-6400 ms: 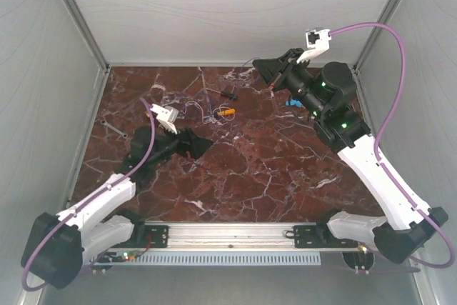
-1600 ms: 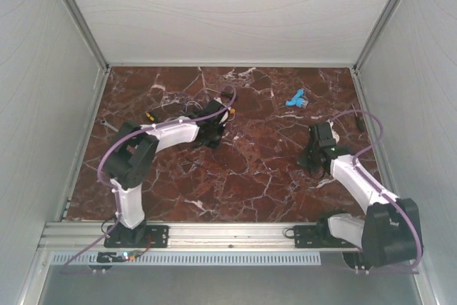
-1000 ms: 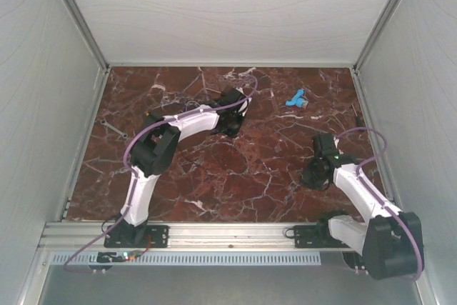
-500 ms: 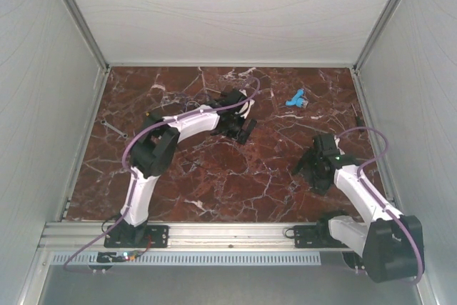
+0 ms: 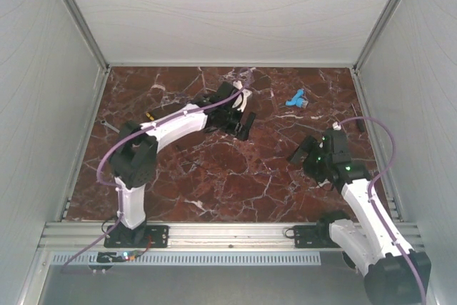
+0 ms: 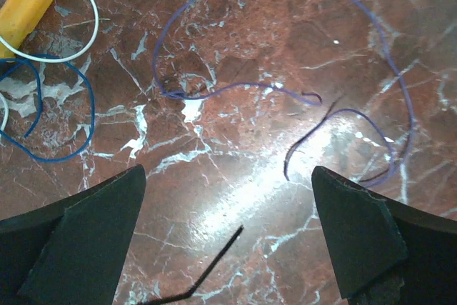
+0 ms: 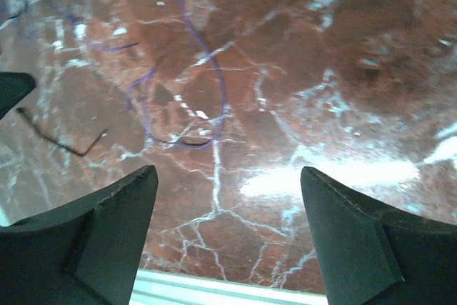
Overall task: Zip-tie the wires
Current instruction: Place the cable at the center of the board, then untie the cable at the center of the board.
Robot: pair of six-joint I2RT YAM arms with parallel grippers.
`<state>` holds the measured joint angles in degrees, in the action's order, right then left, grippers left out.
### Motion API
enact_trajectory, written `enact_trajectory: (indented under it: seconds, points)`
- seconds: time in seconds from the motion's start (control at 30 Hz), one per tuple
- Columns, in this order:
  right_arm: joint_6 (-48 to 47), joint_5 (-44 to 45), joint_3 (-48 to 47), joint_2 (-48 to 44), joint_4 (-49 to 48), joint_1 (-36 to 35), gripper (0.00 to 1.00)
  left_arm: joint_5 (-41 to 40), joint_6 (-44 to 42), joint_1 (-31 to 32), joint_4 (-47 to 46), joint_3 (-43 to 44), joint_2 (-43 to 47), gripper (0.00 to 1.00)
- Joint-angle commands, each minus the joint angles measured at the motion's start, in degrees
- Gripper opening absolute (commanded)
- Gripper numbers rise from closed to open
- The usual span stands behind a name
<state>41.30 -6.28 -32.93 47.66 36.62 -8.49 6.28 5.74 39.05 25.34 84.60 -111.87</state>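
The wires [image 6: 243,85] lie loose on the tabletop [image 6: 86,141] at its far middle, just ahead of the left tool [image 6: 227,173], which is spread wide with nothing in it. The flat loops sprawl sideways across that gap and don't really point anywhere. The right tool [image 7: 227,171] is released and empty too, well apart, so I reckon left's nearer.

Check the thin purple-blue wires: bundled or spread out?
Spread out. Left wrist view shows the thin purple-blue wires lying in wide loops on the red marble table, nothing cinched around them.
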Motion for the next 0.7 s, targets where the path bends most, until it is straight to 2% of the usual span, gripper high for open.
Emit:
enact_trajectory:
  seconds: [0.0,0.17,0.33,0.47,0.67]
  points:
    - [-2.9,-7.3,-0.6,-2.5,-6.3,0.2,0.79,2.3,4.2,-0.7,-4.2,-1.9,6.0,1.0]
    - [-3.5,-11.6,-0.8,-2.7,-9.8,0.0,0.77,-6.6,6.7,-3.6,-8.1,-8.1,13.5,1.0]
    - [-4.7,-12.3,-0.7,-2.1,-12.2,-0.9,0.77,-8.2,9.8,-9.7,-11.3,-14.7,18.1,0.99]
    - [-4.6,-13.6,0.4,-1.7,-15.1,-1.3,0.77,-8.3,12.5,-12.4,-16.1,-19.5,19.2,0.92]
    - [-3.2,-16.9,2.2,-0.8,-18.6,-1.5,0.77,-11.3,15.9,-13.4,-22.8,-19.8,14.4,0.8]
